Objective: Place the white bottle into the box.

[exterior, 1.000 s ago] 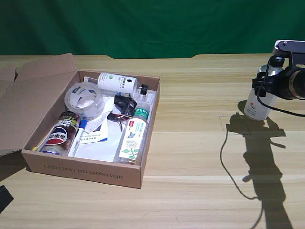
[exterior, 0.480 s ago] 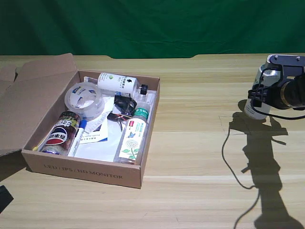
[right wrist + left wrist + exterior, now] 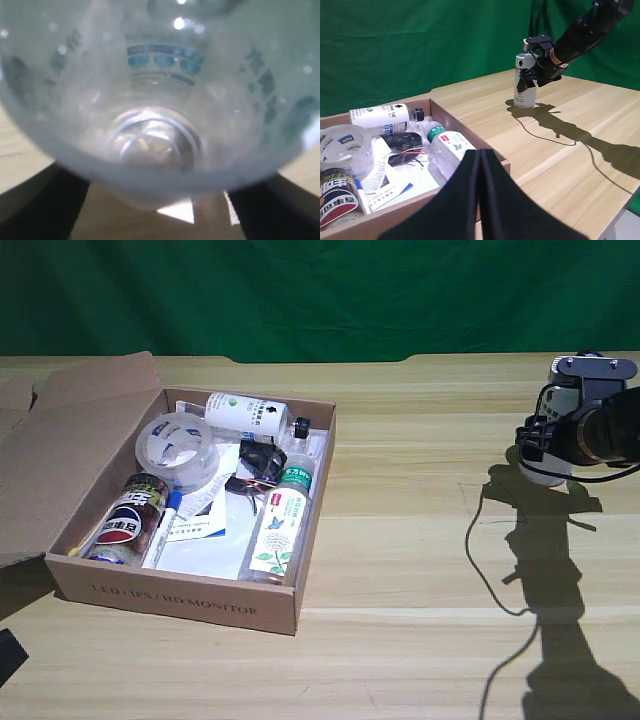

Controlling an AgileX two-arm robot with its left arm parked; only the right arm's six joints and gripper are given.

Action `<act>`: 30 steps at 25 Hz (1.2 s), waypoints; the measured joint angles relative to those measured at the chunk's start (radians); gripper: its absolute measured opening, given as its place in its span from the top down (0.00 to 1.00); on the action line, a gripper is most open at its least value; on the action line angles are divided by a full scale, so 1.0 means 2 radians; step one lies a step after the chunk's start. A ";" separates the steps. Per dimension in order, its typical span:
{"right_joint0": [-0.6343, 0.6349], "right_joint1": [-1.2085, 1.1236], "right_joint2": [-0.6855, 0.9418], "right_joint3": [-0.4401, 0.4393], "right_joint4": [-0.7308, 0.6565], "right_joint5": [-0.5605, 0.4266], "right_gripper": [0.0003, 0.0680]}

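Observation:
The white bottle [image 3: 546, 473] stands upright on the wooden table at the exterior view's right, well away from the box [image 3: 170, 596]. My right gripper [image 3: 541, 440] is at the bottle and covers most of it; it is open, with a finger on each side. The left wrist view shows the bottle [image 3: 522, 96] upright with black lettering and the gripper [image 3: 529, 79] around its upper half. In the right wrist view the bottle [image 3: 155, 100] fills the picture between two dark fingers [image 3: 40, 200]. The brown cardboard box [image 3: 487, 148] lies open with its flap out.
Inside the box lie a smaller white bottle [image 3: 245, 412], a tape roll [image 3: 175, 446], a clear green-capped bottle [image 3: 281, 525], a cola can [image 3: 130, 521], a pen and papers. A black cable [image 3: 474, 540] hangs from the right arm. The parked left gripper [image 3: 480, 200] fills the left wrist view's foreground.
My right gripper has come in around the bottle and now hides more of it. The bottle still stands in the same spot.

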 joint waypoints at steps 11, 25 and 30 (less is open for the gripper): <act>0.000 0.008 -0.005 0.000 0.006 0.000 0.22; 0.000 -0.017 -0.005 0.002 -0.013 -0.022 0.27; 0.000 -0.053 -0.005 0.001 -0.053 -0.026 0.27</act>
